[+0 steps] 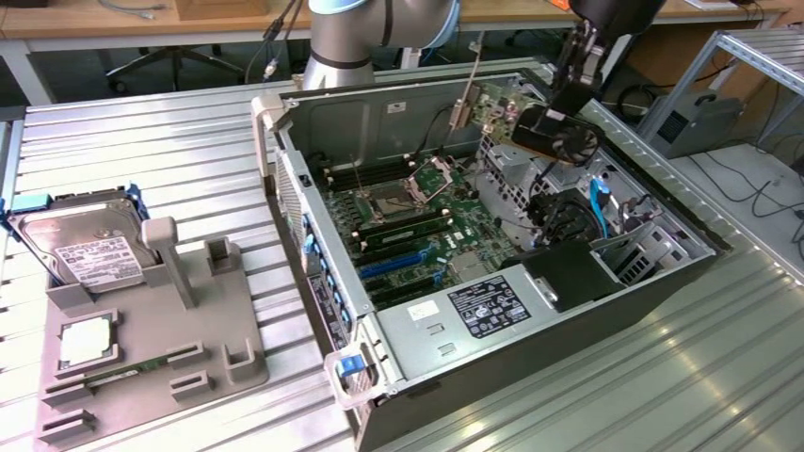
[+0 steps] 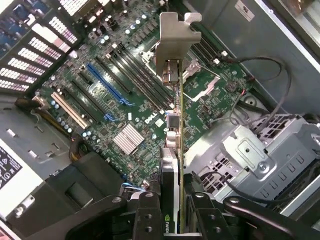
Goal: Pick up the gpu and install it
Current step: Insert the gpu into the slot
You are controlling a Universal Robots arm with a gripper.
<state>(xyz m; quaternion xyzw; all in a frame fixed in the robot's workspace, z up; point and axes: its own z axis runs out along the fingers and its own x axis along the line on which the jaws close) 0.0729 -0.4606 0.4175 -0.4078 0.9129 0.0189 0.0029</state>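
Note:
My gripper is shut on the gpu and holds it in the air over the far end of the open computer case. The card hangs on edge, with its black fan facing the exterior camera and its silver bracket pointing toward the case's back wall. In the wrist view the gpu appears edge-on between my fingers, and its bracket sits at the far end. Below it lies the green motherboard with its blue and black expansion slots.
A grey holder on the ribbed metal table at the exterior view's left carries a silver hard drive, a processor chip and a memory stick. Inside the case are a metal drive cage, cables and a black shroud.

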